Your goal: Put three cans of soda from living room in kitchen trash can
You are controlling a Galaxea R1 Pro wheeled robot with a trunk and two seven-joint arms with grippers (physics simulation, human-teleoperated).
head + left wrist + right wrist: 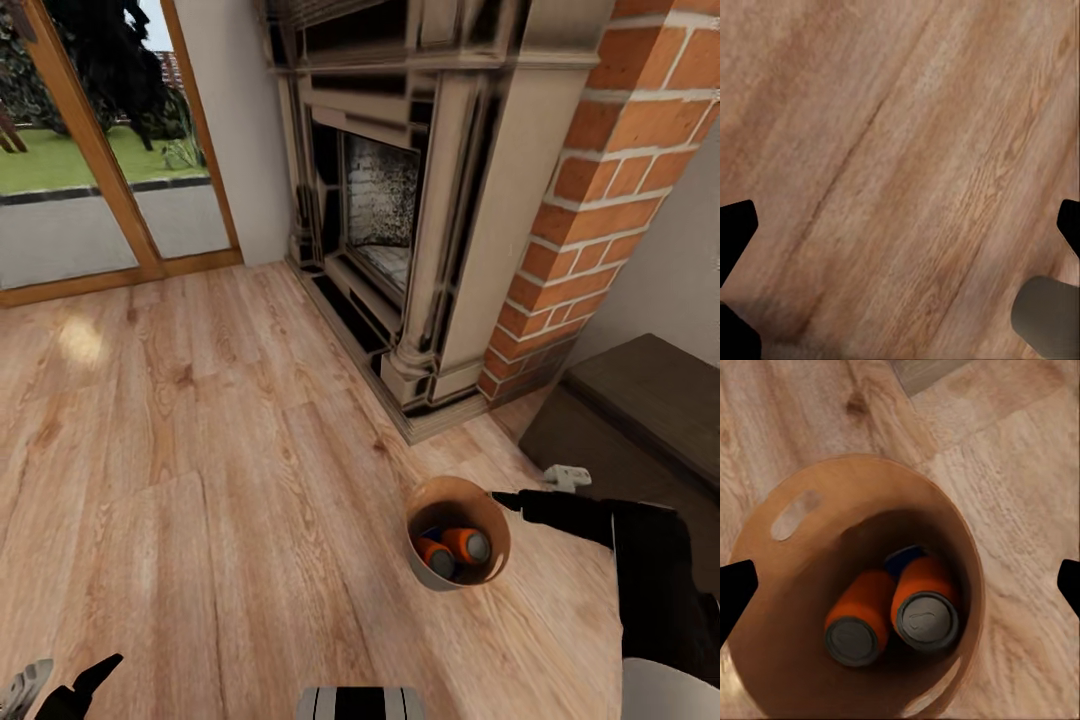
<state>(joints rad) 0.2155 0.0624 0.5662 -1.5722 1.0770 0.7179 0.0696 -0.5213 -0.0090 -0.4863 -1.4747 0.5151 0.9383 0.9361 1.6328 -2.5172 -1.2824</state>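
Observation:
The tan trash can (432,575) sits on the light wood floor in front of the fireplace. In it lie two orange soda cans (466,545) (922,604) side by side, grey tops towards me. The blue can (902,558) peeks out beneath them. My right gripper (508,499) hovers at the bin's rim, looking down into it. Its dark fingertips (736,592) stand wide apart, open, holding nothing. My left gripper (88,678) hangs low at the near left, open over bare floor (900,150).
A carved grey fireplace mantel (470,250) with red brick (610,190) stands just beyond the bin. A low dark-wood cabinet (640,410) is at the right. A wood-framed glass door (90,150) lies far left. Wood floor (200,420) stretches to the left.

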